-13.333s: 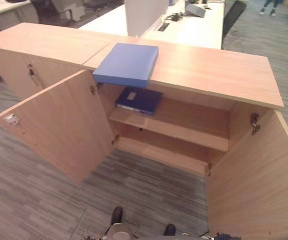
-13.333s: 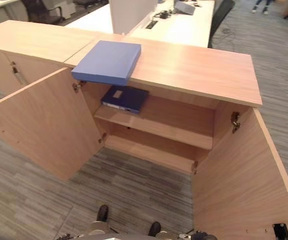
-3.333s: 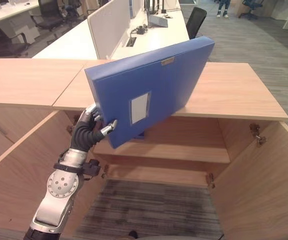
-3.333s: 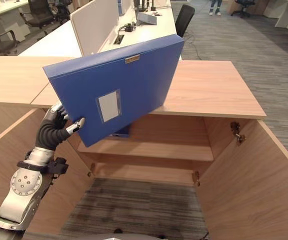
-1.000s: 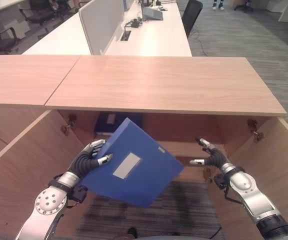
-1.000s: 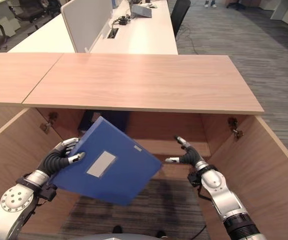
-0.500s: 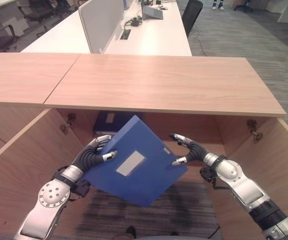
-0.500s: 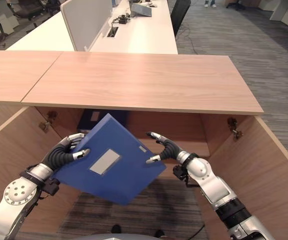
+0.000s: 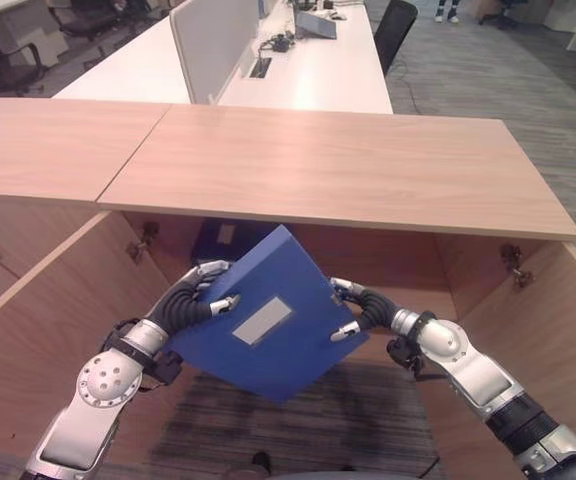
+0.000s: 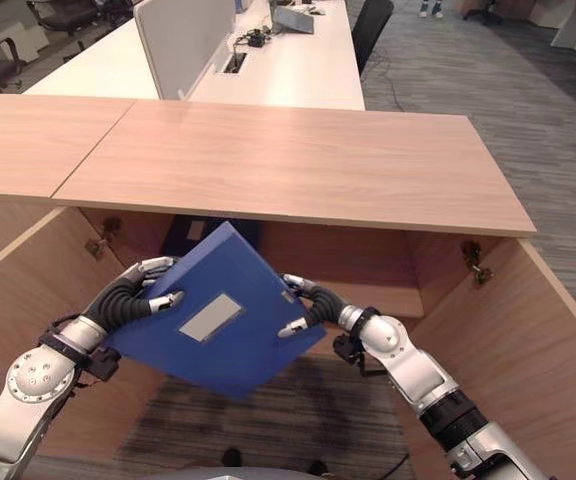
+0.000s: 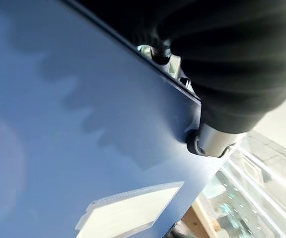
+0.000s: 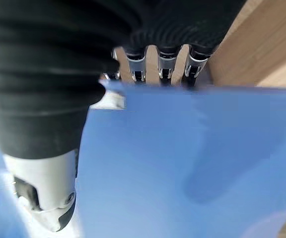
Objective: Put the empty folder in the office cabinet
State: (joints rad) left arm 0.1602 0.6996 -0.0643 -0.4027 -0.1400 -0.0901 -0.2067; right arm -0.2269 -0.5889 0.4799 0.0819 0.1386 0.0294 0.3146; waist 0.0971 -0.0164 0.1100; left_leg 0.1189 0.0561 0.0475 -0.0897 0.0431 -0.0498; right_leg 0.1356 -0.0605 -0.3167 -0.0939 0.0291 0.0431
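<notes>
The left (image 9: 193,305) hand, not yet the right (image 9: 360,308), grips the blue folder (image 9: 268,345); its white label (image 9: 262,321) is blank

The blue folder (image 9: 263,330) hides part of the cabinet shelf (image 9: 413,301) and part of a second dark blue folder (image 9: 220,238) behind it. Fingers of the right hand (image 10: 313,305) disappear behind the folder's edge.
</notes>
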